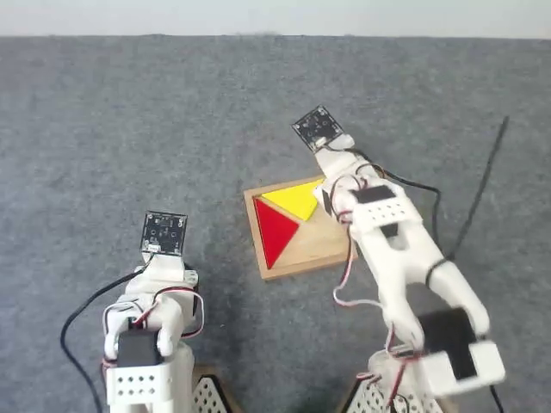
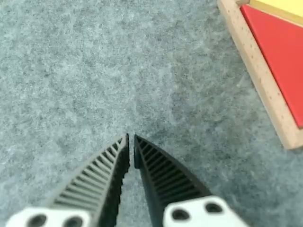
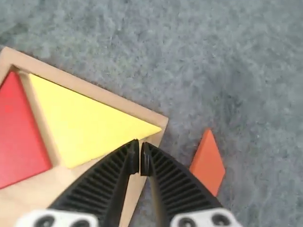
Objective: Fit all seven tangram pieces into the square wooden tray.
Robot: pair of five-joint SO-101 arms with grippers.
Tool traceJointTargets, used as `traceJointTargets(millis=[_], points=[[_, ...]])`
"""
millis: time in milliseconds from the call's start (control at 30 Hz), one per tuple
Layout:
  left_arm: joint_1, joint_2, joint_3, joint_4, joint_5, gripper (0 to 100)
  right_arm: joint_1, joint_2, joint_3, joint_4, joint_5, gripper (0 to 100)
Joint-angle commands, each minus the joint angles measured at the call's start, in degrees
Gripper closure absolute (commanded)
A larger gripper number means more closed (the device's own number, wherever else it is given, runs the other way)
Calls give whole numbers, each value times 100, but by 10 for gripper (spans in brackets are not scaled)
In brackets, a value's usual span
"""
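My left gripper has its jaws shut tip to tip with nothing in them. It sits low over bare grey carpet near its own base. A corner of the tray is off to one side, apart from it. I'd leave this arm out of the step.

My right gripper is also closed and empty. It hovers over the tray corner where the tip of the yellow triangle ends. The red triangle lies next to the yellow one, both flat inside the wooden frame. Two of seven are seated, so I judge we're early in the task.

I read the next target as the orange piece, a small parallelogram flat on the carpet just beside that corner, not touching it.

How I'd do it:
- Open the jaws while above the rim, then shift outward past it.
- Line the fingers up across the piece's short width and come straight down.
- The piece is thin, so the tips probably need to press into the pile to catch its edges.
- Main risk is the inner finger clipping the rim and shoving the tray.

For room, bare wood is free on the arm side of the two triangles. Beyond the tray it's open carpet to the wall. A cable trails on the right, so I'd keep swings off it.
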Motion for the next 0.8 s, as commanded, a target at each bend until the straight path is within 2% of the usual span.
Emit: traceJointTargets(millis=[0, 200, 567, 767], points=[[26, -97, -57, 18, -9, 979, 22, 382, -782, 154, -62, 986], [26, -97, -57, 18, -9, 979, -13, 1077, -1363, 462, -62, 986], [26, -97, -57, 18, -9, 979, -699, 1121, -1345, 760, -62, 986], [26, -97, -57, 18, -9, 979, -470, 752, -1327, 919, -62, 986]])
